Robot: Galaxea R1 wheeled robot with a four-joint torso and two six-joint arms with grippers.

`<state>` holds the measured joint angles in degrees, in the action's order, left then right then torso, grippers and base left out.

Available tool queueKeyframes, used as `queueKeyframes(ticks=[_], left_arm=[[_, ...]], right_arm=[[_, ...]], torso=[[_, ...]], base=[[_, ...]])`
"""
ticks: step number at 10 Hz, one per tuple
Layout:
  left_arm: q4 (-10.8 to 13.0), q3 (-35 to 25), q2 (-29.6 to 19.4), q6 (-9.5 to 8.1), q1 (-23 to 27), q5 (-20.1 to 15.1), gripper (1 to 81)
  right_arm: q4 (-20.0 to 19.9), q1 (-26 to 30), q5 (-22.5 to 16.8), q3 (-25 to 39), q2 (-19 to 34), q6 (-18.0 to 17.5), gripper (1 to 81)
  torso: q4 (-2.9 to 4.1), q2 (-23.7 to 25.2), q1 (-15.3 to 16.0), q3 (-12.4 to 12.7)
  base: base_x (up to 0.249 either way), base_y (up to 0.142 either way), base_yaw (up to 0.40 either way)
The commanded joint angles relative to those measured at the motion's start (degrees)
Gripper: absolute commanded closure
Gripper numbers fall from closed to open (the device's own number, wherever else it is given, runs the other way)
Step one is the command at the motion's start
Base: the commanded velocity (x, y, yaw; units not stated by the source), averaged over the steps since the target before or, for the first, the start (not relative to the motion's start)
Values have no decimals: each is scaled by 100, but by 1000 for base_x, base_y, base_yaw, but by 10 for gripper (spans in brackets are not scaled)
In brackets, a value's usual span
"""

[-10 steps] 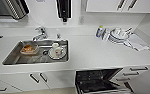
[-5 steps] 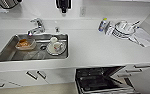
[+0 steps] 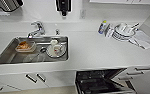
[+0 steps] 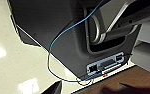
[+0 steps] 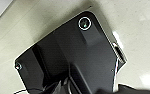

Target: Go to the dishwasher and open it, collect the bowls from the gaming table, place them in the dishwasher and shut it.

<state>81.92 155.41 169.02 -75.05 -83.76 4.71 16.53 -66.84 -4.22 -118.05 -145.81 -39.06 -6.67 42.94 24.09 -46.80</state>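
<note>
We find built-in dishwasher with dark interior (image 3: pixel 101 81) already open, under white worktop (image 3: pixel 96 53), beside steel sink (image 3: pixel 32 51). Door drops toward us; racks' long axis runs into cabinet. Bowls not yet collected, loading and closing remain. Our end effectors: open or closed, we cannot tell, so dishwasher's place relative to them is unjudged.

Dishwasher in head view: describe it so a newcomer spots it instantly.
Start at the long white counter with the steel sink. Below its front edge, right of the sink, sits the dishwasher. It is the one dark, open cavity with racks showing, flanked by closed white cupboard fronts with bar handles.
</note>
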Motion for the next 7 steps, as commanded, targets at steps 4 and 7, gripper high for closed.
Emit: queueKeyframes(ticks=[4, 7], left_arm=[[-9, -1, -52, 7, -136, -233, 10], [-1, -1, -79, -19, -136, -242, 10]], right_arm=[[-651, 728, -264, -349, 14, -181, 10], [-1943, 1387, -202, -235, 331, -190, 10]], torso=[[0, 1141, 726, 0], [0, 900, 564, 0]], base=[[0, 0, 0], [0, 0, 0]])
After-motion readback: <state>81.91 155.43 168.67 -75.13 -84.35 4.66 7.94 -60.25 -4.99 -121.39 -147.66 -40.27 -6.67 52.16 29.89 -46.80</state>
